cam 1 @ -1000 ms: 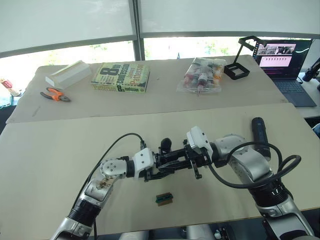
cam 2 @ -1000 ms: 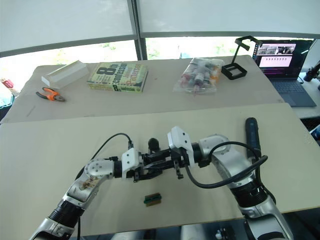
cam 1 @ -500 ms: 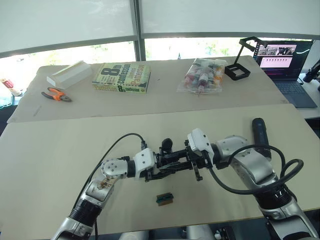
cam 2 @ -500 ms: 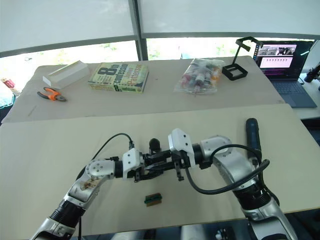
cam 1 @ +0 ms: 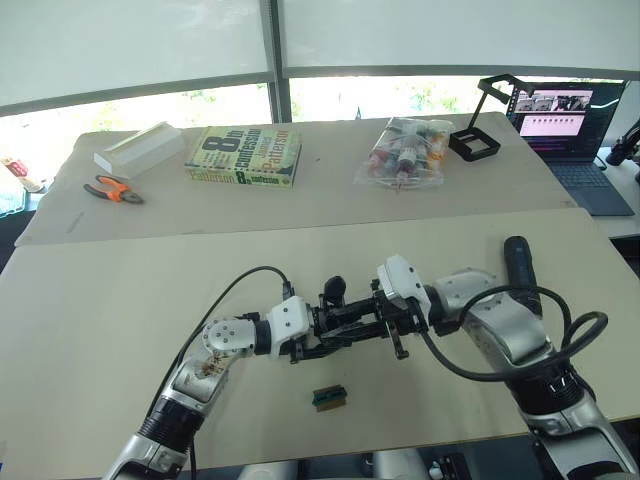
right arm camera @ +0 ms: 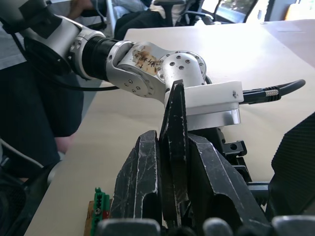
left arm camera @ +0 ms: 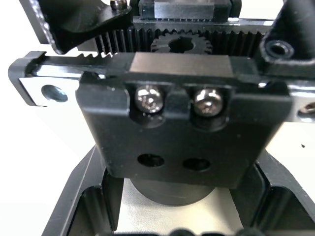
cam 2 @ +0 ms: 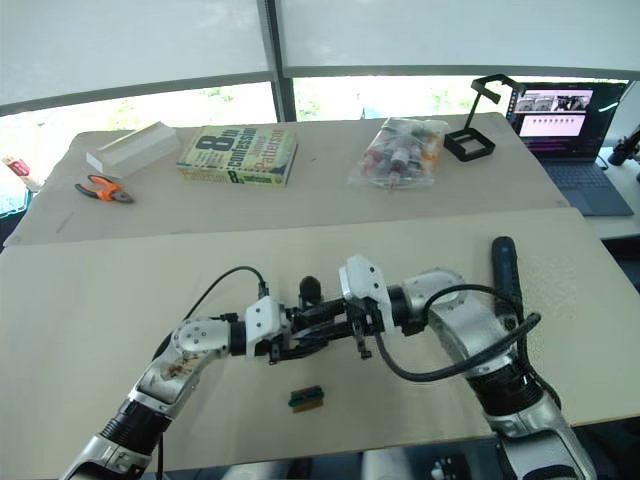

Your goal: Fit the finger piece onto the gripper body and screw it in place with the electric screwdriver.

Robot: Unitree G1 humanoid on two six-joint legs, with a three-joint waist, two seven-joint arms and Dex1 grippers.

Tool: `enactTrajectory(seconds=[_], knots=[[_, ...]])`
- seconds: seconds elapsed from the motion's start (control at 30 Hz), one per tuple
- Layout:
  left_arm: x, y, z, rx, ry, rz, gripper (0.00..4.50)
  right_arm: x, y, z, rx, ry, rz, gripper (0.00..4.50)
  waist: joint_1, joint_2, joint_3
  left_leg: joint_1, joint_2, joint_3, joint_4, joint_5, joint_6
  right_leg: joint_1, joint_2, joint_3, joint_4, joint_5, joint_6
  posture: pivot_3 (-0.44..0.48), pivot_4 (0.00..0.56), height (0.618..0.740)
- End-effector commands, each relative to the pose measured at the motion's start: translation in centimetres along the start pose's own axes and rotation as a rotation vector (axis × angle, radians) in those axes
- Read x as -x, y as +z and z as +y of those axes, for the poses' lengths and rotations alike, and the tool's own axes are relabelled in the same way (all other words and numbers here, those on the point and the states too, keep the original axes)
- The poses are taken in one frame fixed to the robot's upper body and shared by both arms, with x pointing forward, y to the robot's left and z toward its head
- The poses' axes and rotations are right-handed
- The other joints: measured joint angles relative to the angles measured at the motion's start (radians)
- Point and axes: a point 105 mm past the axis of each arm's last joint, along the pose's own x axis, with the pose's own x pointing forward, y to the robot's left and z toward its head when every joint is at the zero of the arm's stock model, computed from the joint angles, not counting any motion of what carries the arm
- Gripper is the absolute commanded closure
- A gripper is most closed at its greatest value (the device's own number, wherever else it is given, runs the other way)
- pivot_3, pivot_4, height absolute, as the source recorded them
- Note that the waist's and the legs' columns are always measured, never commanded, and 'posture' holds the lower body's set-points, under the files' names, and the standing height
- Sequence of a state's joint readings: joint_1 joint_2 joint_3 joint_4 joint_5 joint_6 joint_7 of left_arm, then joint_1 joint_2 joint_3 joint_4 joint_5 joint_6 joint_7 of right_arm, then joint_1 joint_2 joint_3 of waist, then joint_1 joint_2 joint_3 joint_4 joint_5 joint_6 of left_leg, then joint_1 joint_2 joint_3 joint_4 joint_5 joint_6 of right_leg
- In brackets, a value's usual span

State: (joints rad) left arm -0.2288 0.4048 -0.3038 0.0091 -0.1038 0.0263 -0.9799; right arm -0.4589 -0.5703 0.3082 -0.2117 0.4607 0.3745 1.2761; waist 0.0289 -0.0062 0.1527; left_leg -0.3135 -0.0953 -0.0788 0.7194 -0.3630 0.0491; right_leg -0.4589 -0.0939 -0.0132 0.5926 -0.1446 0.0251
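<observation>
Office-like lab: laptop (cam 1: pixel 570 120), worktables (cam 1: pixel 100 290), windows (cam 1: pixel 140 45)

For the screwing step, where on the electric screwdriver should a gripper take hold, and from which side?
Probably mid-barrel on the electric screwdriver, coming from above. It lies flat on the table by the robot's right arm, and its long round body suits fingers closing across its width. Its bit end isn't discernible.

Book (cam 1: pixel 243 155) on far table: big "8" on green cover, rest of title too small to read for sure; red name at bottom looks like "Patterson". Laptop screen (cam 1: pixel 556 108) at right: pink windows, words too small to read. Bag of bottles (cam 1: pixel 403 150): labels too small to read. No other readable words or numbers
</observation>
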Motion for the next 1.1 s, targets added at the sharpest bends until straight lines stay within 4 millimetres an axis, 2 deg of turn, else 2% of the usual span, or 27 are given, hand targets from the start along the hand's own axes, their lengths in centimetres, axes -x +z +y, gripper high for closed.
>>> enactTrajectory(seconds=[0.03, 0.37, 0.6, 1.1], knots=[[-0.1, 1.3, 0.5, -0.05, 0.012, -0.032, 2.15, 0.1, -3.1, 0.5, -0.116, 0.009, 0.089, 4.15, 0.0, 0.0, 0.0, 0.0, 0.0, 0.0, 0.0, 0.0, 0.0, 0.0, 0.0, 0.0, 0.0, 0.0, 0.0, 0.0, 0.15, 0.74], [-0.1, 1.3, 0.6, -0.05, 0.024, -0.032, 2.15, 0.7, -4.5, 0.2, -0.17, -0.187, 0.158, 4.15, 0.0, 0.001, -0.002, 0.002, 0.0, 0.0, -0.001, 0.0, 0.0, 0.001, 0.0, 0.001, 0.0, 0.0, 0.0, 0.0, 0.15, 0.74], [0.0, 1.3, 0.8, -0.056, 0.024, -0.031, 2.15, 1.0, -5.2, 0.0, -0.188, -0.162, 0.19, 4.15, 0.0, 0.001, -0.002, 0.004, 0.0, 0.0, -0.003, 0.0, 0.0, 0.002, 0.0, 0.001, 0.0, 0.0, 0.0, 0.0, 0.15, 0.74], [-0.1, 1.5, 1.0, -0.064, 0.024, -0.035, 2.15, 0.9, -4.9, 0.5, -0.177, -0.1, 0.189, 4.15, 0.004, 0.001, -0.003, 0.005, 0.0, 0.0, -0.004, 0.0, 0.0, 0.003, 0.0, 0.001, 0.0, 0.0, 0.0, 0.0, 0.15, 0.74]])
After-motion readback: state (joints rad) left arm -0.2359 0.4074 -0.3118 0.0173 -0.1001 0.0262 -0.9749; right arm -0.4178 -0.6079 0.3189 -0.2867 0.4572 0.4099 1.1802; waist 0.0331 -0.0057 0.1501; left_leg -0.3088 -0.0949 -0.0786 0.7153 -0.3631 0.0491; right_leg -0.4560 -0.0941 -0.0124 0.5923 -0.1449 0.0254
